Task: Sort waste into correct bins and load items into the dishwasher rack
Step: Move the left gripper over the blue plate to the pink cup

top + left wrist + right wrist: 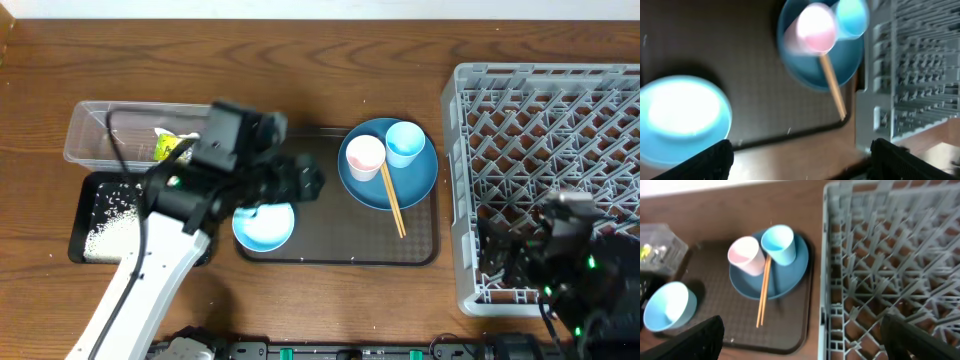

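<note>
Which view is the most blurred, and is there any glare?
Left wrist view: strongest blur, smearing the light-blue bowl and the pinkish-white cup; the bowl's inside glares almost white. Right wrist view: slightly soft, the dishwasher rack included. Overhead view: sharp apart from the blurred left gripper, evenly lit.

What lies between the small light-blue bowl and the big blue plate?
Only bare serving tray, plain in the right wrist view between light-blue bowl and blue plate; overhead, the left gripper hangs above that stretch.
</note>
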Motion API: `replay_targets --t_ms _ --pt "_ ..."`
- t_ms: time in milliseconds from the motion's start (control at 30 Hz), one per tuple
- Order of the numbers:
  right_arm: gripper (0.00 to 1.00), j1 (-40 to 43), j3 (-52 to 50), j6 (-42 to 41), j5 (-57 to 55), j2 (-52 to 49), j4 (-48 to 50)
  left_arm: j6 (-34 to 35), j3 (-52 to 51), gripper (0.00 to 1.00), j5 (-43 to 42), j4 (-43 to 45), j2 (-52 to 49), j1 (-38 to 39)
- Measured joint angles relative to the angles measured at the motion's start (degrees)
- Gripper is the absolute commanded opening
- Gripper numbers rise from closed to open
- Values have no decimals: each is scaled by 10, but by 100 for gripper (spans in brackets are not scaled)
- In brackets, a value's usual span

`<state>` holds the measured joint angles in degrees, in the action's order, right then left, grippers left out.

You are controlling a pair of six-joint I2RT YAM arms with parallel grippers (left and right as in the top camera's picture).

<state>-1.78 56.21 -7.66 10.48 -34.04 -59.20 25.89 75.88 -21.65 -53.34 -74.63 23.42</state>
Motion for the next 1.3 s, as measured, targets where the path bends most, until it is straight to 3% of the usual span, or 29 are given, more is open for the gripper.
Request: replay_targets --t_ms 500,567,867,1033,1233,1300 --pt "99 0 0 3 -11 -18 -43 45 17 89 113 199 -199 79" --pt "99 0 0 3 -14 -18 -45 47 17 84 121 219 -224 86" --pt "99 0 -1 3 -20 -18 -45 54 17 79 146 228 -289 89" --pt "99 0 -1 3 -21 -18 -45 58 17 63 148 228 -311 89" --pt "99 0 -1 3 -22 -18 -46 56 17 60 150 228 -321 89" --pt "99 0 -1 3 -22 -18 -46 57 17 53 151 228 -321 89"
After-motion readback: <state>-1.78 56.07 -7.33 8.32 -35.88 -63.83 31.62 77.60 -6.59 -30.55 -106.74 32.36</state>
